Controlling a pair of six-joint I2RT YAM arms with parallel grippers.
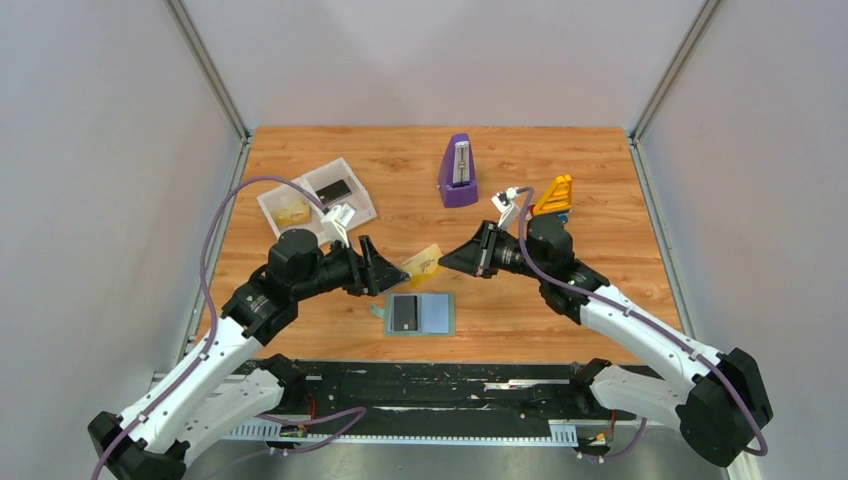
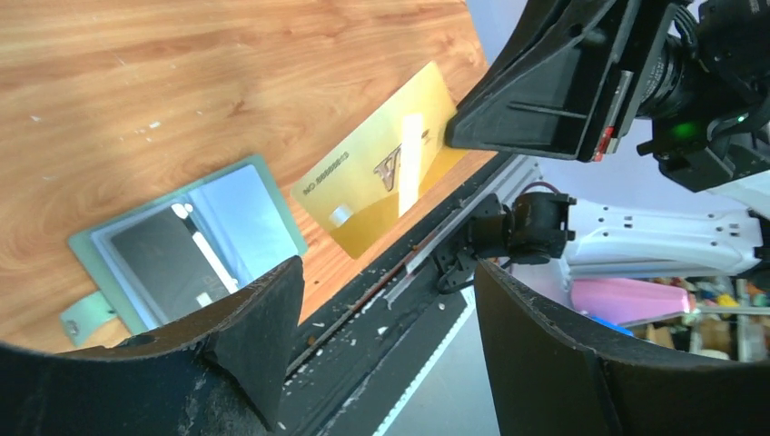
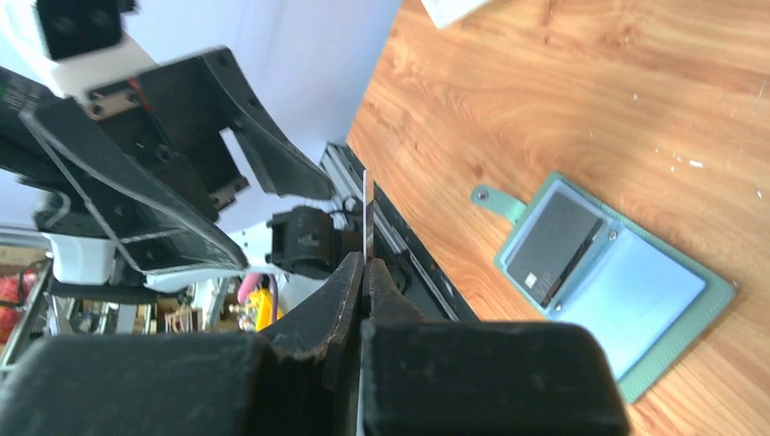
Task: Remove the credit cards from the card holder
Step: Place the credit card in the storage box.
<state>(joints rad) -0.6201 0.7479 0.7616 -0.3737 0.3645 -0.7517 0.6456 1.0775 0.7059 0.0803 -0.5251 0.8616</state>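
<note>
The right fingers [image 1: 447, 262] are pinched shut on one end of the gold card [image 1: 423, 262], which sticks out from their tips in the air above the bench [image 1: 600, 200]. Facing them, the left fingers [image 1: 392, 272] stand wide apart, near the card's free end but not touching it. Below both sets of fingers, the teal card holder [image 1: 425, 315] lies open and flat on the bench, with a dark card [image 1: 405, 312] in the pocket on its strap side.

1. Left gripper [image 1: 388, 268], right gripper [image 1: 448, 262] and the thin yellowish-gold card [image 1: 424, 262] that the right one pinches crowd the air just beyond the open pale-teal bifold card holder [image 1: 420, 314].
2. The wooden tabletop [image 1: 500, 312] to the holder's right lies bare.
</note>
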